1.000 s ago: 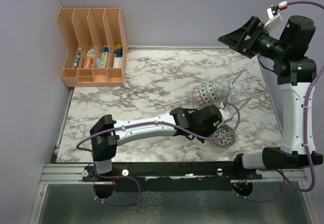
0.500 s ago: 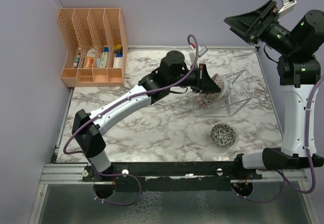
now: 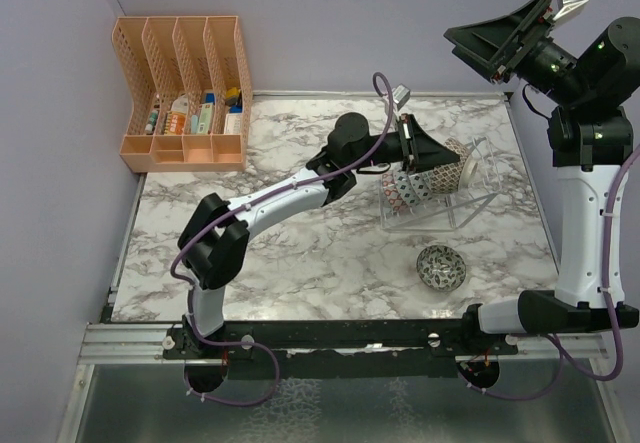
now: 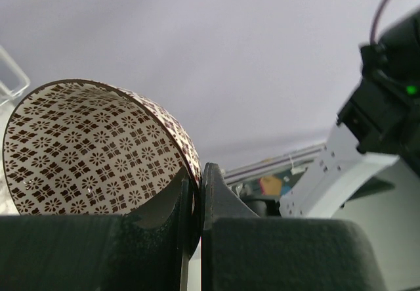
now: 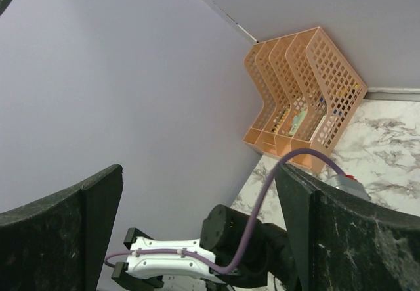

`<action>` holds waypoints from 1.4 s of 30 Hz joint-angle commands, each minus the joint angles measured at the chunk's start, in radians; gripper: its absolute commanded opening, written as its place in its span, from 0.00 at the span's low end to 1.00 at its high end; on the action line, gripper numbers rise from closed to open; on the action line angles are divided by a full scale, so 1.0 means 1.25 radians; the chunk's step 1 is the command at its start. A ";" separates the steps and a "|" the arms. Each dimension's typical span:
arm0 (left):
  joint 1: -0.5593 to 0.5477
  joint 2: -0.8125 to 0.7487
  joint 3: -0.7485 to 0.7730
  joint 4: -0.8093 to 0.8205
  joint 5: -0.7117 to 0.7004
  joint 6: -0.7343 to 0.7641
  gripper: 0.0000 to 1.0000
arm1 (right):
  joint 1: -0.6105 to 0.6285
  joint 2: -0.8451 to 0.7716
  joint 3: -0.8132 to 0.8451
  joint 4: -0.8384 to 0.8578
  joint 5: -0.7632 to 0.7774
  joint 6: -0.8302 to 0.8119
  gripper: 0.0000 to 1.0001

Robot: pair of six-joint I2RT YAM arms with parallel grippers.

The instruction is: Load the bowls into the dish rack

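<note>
My left gripper (image 3: 438, 160) reaches over the wire dish rack (image 3: 482, 181) and is shut on the rim of a brownish patterned bowl (image 3: 457, 162), held on edge above the rack's prongs. In the left wrist view the jaws (image 4: 199, 173) pinch that bowl's wall (image 4: 85, 146). Several red and blue patterned bowls (image 3: 408, 186) stand on edge in the rack's left end. A dark grey-green bowl (image 3: 441, 266) lies upright on the table in front of the rack. My right gripper (image 3: 497, 45) is open and empty, raised high at the back right (image 5: 197, 232).
An orange plastic file organiser (image 3: 185, 93) stands at the back left corner and also shows in the right wrist view (image 5: 308, 100). The right arm's white column (image 3: 585, 233) stands just right of the rack. Purple walls close the left, back and right sides.
The left arm swung from beside the dark bowl on the table up to the rack, then carried the brownish bowl further right over the prongs. The right gripper rose slightly.
</note>
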 commanded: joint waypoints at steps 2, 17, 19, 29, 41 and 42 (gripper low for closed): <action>0.003 0.042 0.035 0.106 -0.113 -0.135 0.00 | -0.003 0.004 0.021 0.022 -0.035 0.004 1.00; 0.004 0.209 0.168 0.131 -0.228 -0.215 0.00 | -0.054 0.017 0.019 0.003 -0.101 -0.009 1.00; 0.002 0.223 0.177 0.136 -0.230 -0.228 0.00 | -0.062 0.024 0.031 -0.008 -0.108 -0.018 1.00; -0.006 0.262 0.164 0.216 -0.242 -0.302 0.00 | -0.063 0.034 0.018 -0.016 -0.111 -0.034 1.00; -0.015 0.301 0.185 0.217 -0.243 -0.314 0.00 | -0.068 0.042 0.032 -0.064 -0.096 -0.090 0.99; -0.016 0.303 0.186 0.218 -0.242 -0.315 0.00 | -0.069 0.042 0.030 -0.068 -0.095 -0.093 0.99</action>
